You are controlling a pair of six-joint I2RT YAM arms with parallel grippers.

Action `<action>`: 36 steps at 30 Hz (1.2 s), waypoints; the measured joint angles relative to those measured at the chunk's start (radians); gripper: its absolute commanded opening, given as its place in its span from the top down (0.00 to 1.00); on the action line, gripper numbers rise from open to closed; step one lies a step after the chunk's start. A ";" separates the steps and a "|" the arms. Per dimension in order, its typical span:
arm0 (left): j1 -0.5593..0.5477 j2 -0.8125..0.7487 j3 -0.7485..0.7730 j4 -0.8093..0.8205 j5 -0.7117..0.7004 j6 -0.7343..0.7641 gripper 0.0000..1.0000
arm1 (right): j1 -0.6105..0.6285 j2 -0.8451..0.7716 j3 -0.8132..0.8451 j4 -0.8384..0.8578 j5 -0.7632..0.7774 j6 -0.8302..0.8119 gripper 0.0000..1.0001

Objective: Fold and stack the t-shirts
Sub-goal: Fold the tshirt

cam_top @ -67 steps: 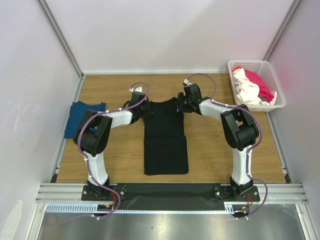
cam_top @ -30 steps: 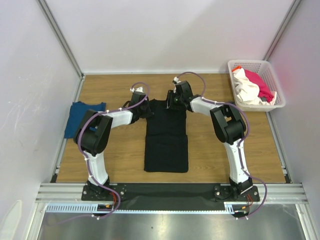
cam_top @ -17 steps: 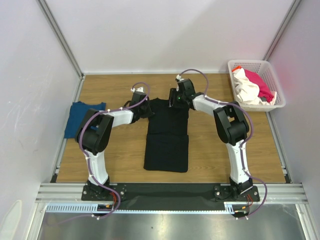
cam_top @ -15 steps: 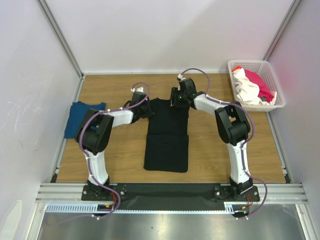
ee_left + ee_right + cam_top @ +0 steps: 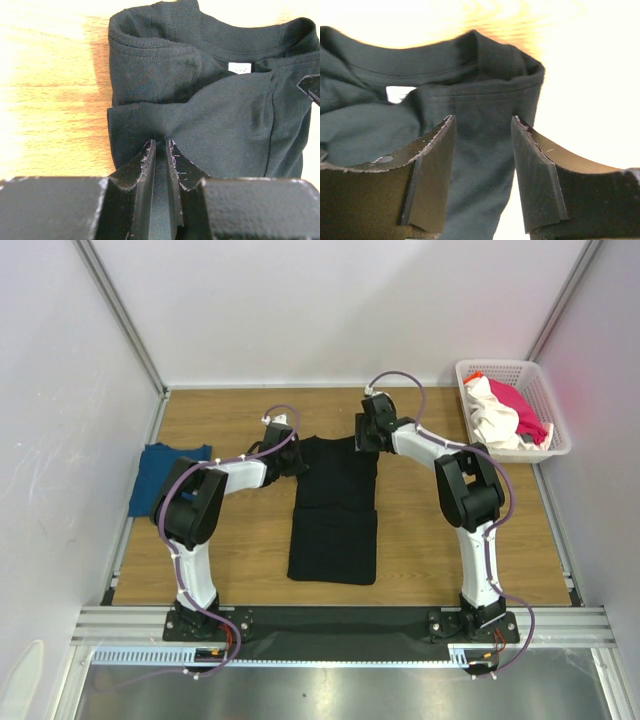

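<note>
L gripper tight on black t-shirt fold; R gripper wide apart over its top-right corner.

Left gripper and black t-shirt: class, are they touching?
Touching. The left wrist view shows the left gripper, jaws nearly closed, pinching a fold of the black t-shirt between them.

You're looking at a robot lab test cell, not a home. The left arm and right arm are bolted to a metal frame at the table's near edge. White panel walls are boxed in by aluminium posts. There's a slotted cable duct along the front, and purple cables run over the arms. The wooden tabletop is a staged bench: black t-shirt laid out, blue t-shirt at the left edge, white plastic basket of clothes in the far right corner.
</note>
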 measured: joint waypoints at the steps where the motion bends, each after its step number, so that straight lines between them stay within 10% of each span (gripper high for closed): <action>1: 0.000 0.000 0.000 0.000 0.000 0.000 0.80 | 0.000 0.000 0.000 -0.005 0.013 -0.004 0.47; 13: 0.000 -0.014 0.000 -0.011 0.002 0.029 0.73 | -0.010 0.048 0.079 -0.056 0.016 -0.037 0.47; 22: 0.000 -0.338 0.000 -0.134 0.018 0.107 0.22 | -0.017 -0.081 0.158 -0.123 -0.082 -0.026 0.11; 26: -0.001 -0.555 -0.037 -0.170 0.023 0.103 0.06 | -0.028 -0.357 -0.040 -0.114 -0.137 0.029 0.00; 36: -0.101 -0.966 -0.510 -0.291 0.046 -0.031 0.04 | 0.063 -0.972 -0.857 0.038 -0.264 0.332 0.02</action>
